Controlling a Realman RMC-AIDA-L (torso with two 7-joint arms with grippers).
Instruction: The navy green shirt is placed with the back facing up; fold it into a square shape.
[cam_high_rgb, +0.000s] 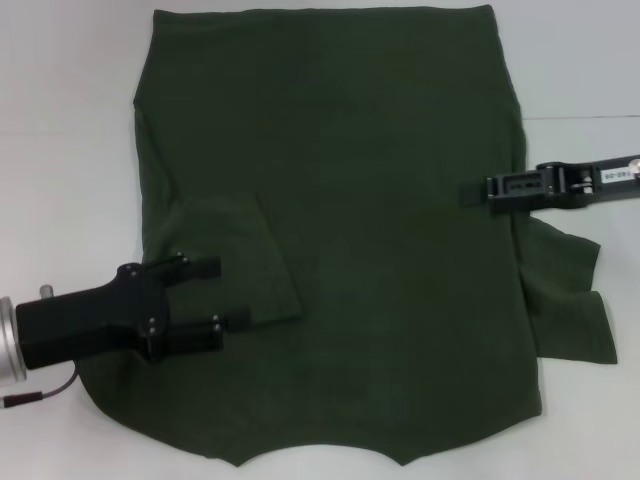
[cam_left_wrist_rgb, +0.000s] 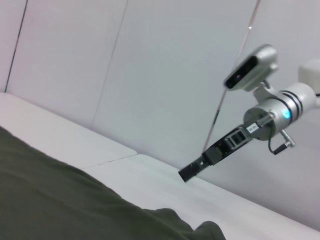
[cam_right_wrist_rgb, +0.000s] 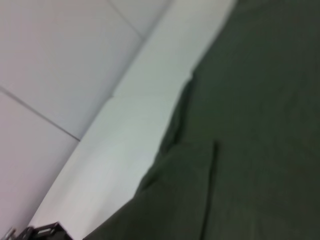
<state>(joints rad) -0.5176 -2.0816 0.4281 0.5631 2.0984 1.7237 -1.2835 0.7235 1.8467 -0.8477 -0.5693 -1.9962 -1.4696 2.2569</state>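
Note:
The navy green shirt (cam_high_rgb: 380, 240) lies flat on the white table, its hem at the far side. Its left sleeve (cam_high_rgb: 240, 265) is folded inward onto the body, while the right sleeve (cam_high_rgb: 570, 290) still sticks out sideways. My left gripper (cam_high_rgb: 215, 296) is open at the folded sleeve's edge with nothing between its fingers (cam_high_rgb: 203, 268). My right gripper (cam_high_rgb: 468, 191) reaches in over the shirt's right edge above the right sleeve, and its jaws are open. In the left wrist view the right gripper (cam_left_wrist_rgb: 186, 173) hovers above the table, beyond the shirt (cam_left_wrist_rgb: 65, 200). The right wrist view shows the shirt, the table, the wall and a bit of a gripper.
White table (cam_high_rgb: 60, 150) surrounds the shirt on the left, right and far sides. A pale wall (cam_left_wrist_rgb: 150, 65) stands behind the table. The shirt's neck edge stops short of the near table edge.

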